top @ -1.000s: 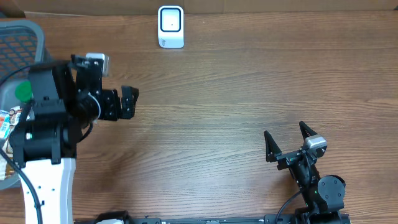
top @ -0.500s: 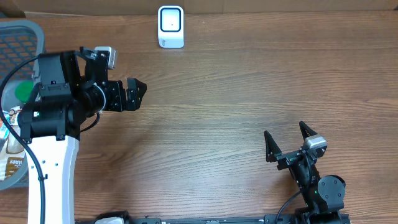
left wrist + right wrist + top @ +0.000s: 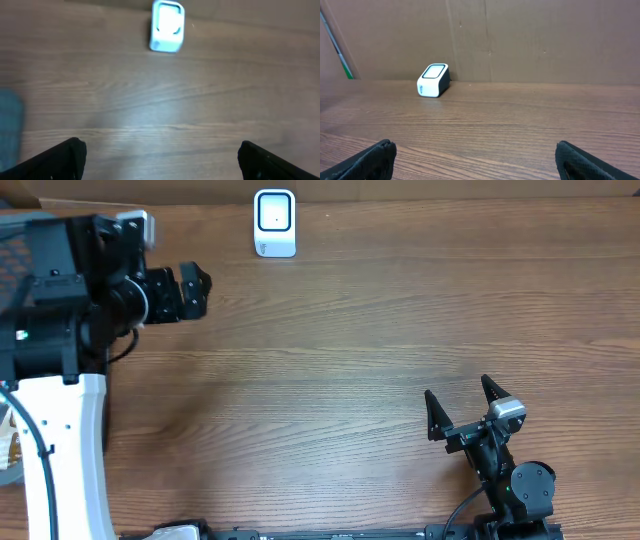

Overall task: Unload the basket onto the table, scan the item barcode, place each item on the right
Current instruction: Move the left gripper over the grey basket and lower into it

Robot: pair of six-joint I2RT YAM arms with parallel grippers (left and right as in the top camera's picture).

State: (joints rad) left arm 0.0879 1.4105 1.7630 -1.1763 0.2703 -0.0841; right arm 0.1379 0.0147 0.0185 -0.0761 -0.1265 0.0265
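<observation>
While nothing is in hand yet, both arms are ready. The left gripper [image 3: 190, 292] hangs over the far left of the table [image 3: 350, 350] with its jaws spread wide and only bare wood between them. The right gripper [image 3: 463, 405] sits low at the near right, fingers splayed just as wide and equally empty.

The scanner [image 3: 274, 222] is easy to find, a small white block standing at the far edge, left of centre, just right of the left gripper, with its window facing up.

The item itself is the hard one. The only trace is a sliver of printed packaging [image 3: 6, 448] at the left edge, and the left arm hides most of the grey basket [image 3: 12, 255] it seems to lie in. Which product it is, and where its barcode sits, I cannot tell.

My read is that this is retail packet stuff: probably light, possibly soft-sided and a little slippery, so likely to crumple or slide under a hard squeeze. I'd take it across a narrow edge or a firm seam, with the pads clear of the barcode panel, so that face can be turned flat toward the scanner window. If it's a rigid box, grip the two short sides.
</observation>
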